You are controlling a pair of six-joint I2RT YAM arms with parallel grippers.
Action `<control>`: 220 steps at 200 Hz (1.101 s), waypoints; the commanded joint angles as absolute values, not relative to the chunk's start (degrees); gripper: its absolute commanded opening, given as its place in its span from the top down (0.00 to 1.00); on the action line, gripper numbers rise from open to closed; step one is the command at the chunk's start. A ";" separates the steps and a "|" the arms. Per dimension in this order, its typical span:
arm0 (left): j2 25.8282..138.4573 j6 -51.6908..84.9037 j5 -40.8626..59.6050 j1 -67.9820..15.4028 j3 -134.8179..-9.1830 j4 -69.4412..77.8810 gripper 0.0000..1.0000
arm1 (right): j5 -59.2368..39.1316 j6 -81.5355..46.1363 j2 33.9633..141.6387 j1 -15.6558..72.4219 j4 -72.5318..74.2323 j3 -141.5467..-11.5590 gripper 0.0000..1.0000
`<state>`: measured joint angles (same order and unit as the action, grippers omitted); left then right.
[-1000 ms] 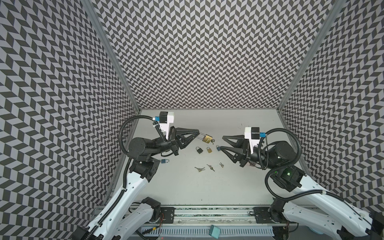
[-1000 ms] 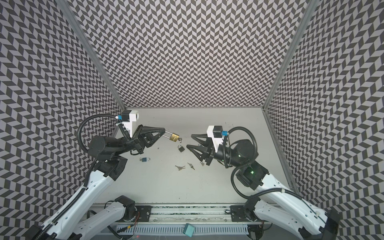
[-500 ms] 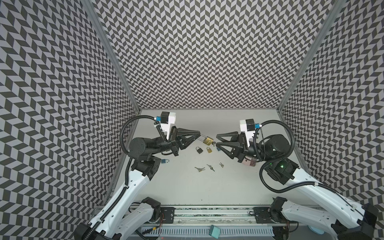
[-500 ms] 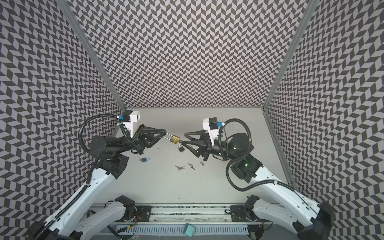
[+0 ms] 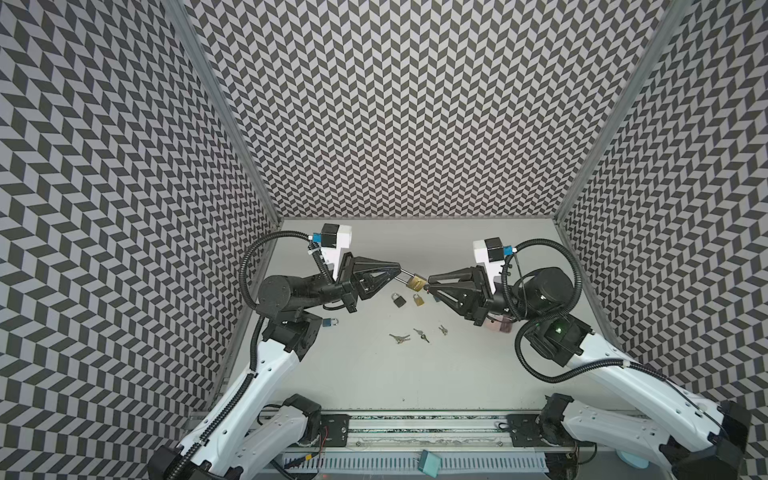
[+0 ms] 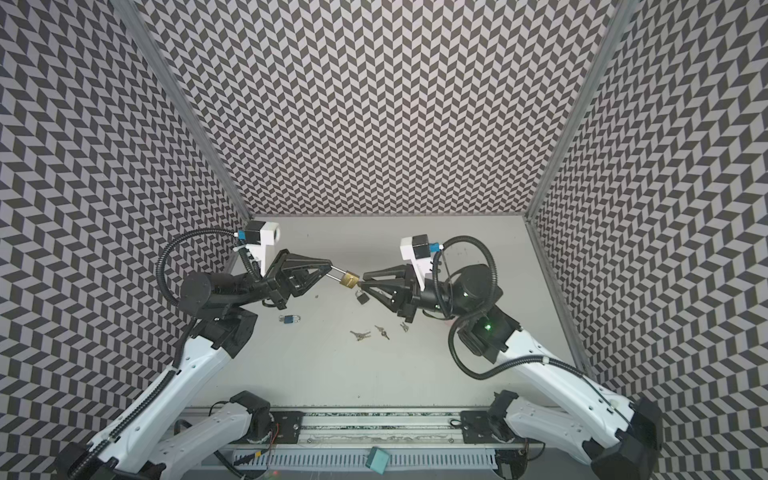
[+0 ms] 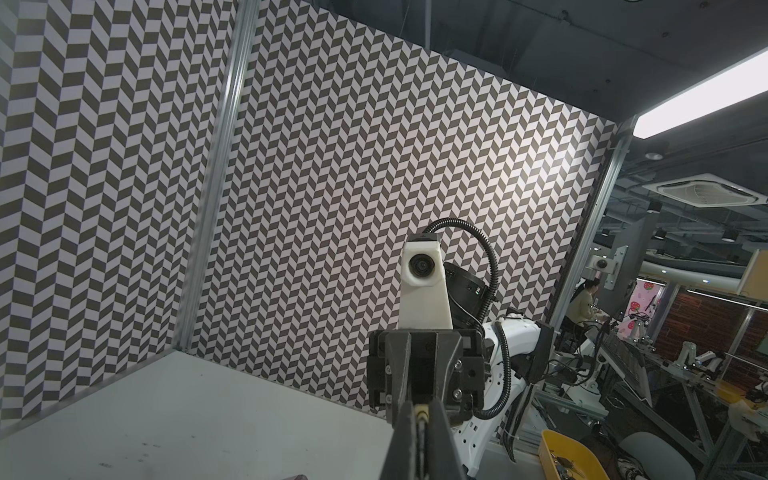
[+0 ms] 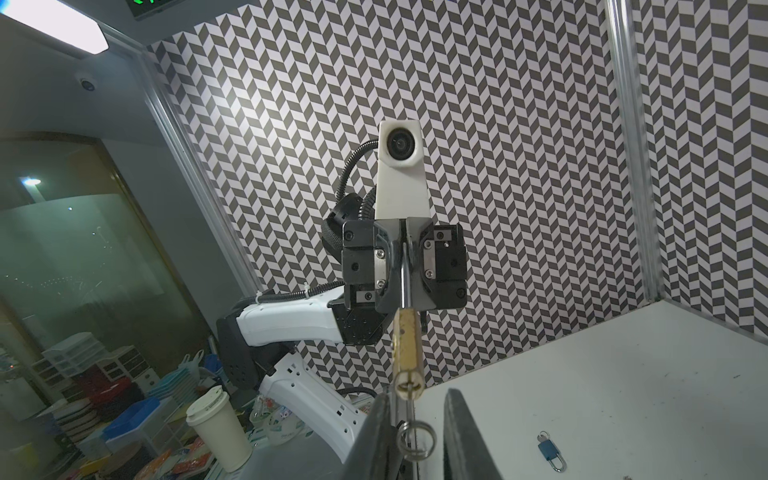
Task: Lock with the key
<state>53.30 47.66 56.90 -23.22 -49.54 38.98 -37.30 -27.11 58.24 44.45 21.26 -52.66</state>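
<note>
My left gripper [image 5: 400, 271] [image 6: 331, 266] is shut on the steel shackle of a brass padlock [image 5: 414, 282] [image 6: 348, 279], holding it above the table with its keyhole end pointing at my right gripper [image 5: 429, 284] [image 6: 362, 281]. In the right wrist view the padlock [image 8: 406, 349] shows end on, with a key [image 8: 409, 388] in its keyhole. A key ring [image 8: 415, 434] hangs between the right gripper's fingers [image 8: 376, 436]. Those fingers stand apart on either side of the key, so my right gripper [image 8: 415, 415] is open. In the left wrist view my left gripper [image 7: 422, 415] is pressed together, with a sliver of brass between its fingers.
On the table below lie a dark padlock [image 5: 398, 299], a small brass padlock [image 5: 418, 300], a blue padlock [image 5: 330, 322] [image 8: 549, 451] and three small key bunches [image 5: 399, 337] [image 5: 422, 334] [image 5: 442, 330]. Patterned walls close in the left, back and right.
My right gripper has moved left up to the padlock's keyhole end and its jaws have narrowed around the key. The left gripper has kept the padlock almost still.
</note>
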 commanded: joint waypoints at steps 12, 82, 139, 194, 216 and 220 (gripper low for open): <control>52.96 47.87 57.33 -23.46 -49.74 40.80 1.00 | -38.41 -27.86 58.83 44.30 24.52 -53.94 0.79; 53.10 47.38 57.10 -24.34 -49.92 40.41 1.00 | -39.00 -28.73 59.07 44.30 25.39 -53.88 0.90; 53.04 47.19 56.67 -24.53 -50.10 40.04 1.00 | -39.09 -28.74 58.40 44.30 25.33 -53.22 1.00; 52.48 46.51 55.61 -24.54 -50.18 38.72 1.00 | -38.62 -27.60 57.10 44.30 24.93 -52.30 1.00; 52.03 45.70 54.66 -24.24 -50.71 37.34 1.00 | -38.49 -26.40 55.96 44.30 23.91 -51.80 1.00; 51.95 45.75 54.52 -24.09 -50.79 37.29 1.00 | -38.50 -26.16 55.79 44.30 23.68 -51.77 1.00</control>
